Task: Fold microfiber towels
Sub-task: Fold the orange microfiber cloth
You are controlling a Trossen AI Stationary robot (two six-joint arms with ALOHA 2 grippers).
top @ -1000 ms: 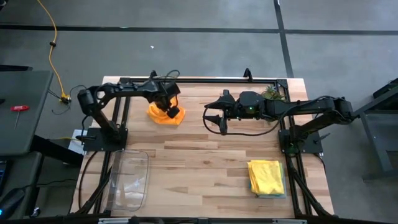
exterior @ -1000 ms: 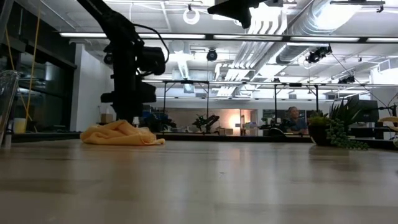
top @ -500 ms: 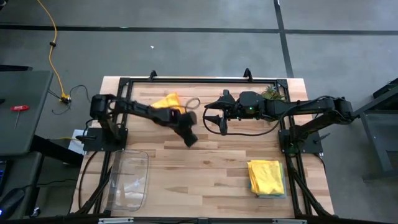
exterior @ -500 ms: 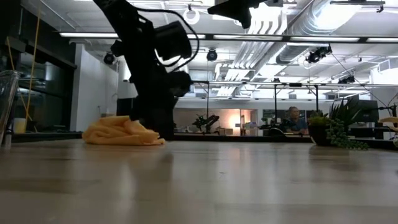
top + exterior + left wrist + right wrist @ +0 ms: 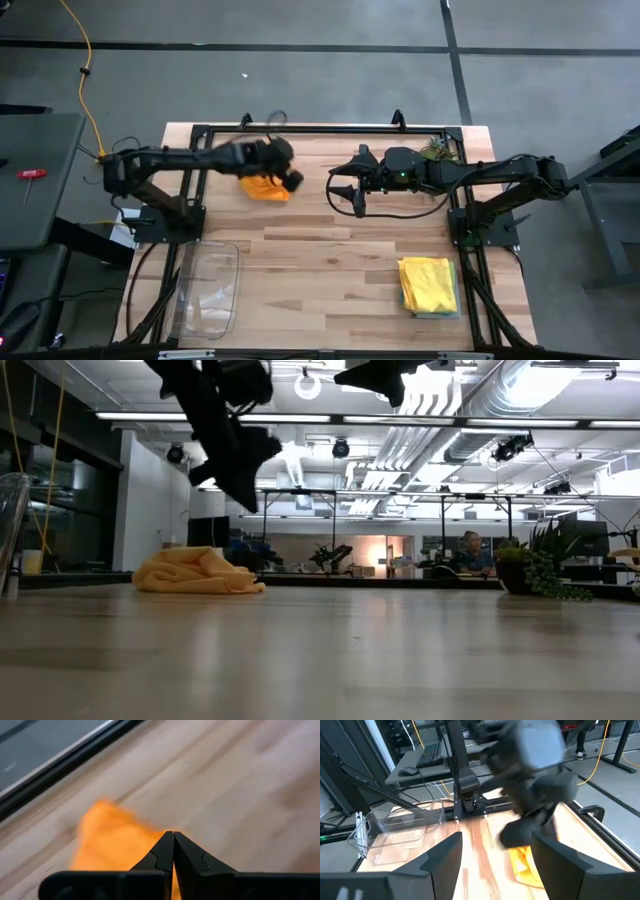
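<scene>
An orange microfiber towel (image 5: 260,188) lies crumpled in a heap on the table's far left part (image 5: 198,573). My left gripper (image 5: 292,181) is shut and empty; it hangs well above the towel's right side (image 5: 247,490), pointing steeply down. In the left wrist view its closed fingertips (image 5: 173,839) stand over the blurred orange towel (image 5: 112,837). My right gripper (image 5: 340,190) waits open in the air right of the towel, pointing at it (image 5: 500,865). A stack of folded towels, yellow on top (image 5: 428,283), lies at the near right.
A clear plastic tray (image 5: 207,290) stands at the near left. A small green plant (image 5: 435,148) sits at the far right corner. Black frame rails (image 5: 300,130) run along the table's far edge. Bare wood (image 5: 320,260) lies between the tray and the stack.
My left gripper, shut throughout, left the orange towel, swung out toward the table's middle and near side, then rose and came back above the towel's right side. The towel stays a crumpled heap on the table.
</scene>
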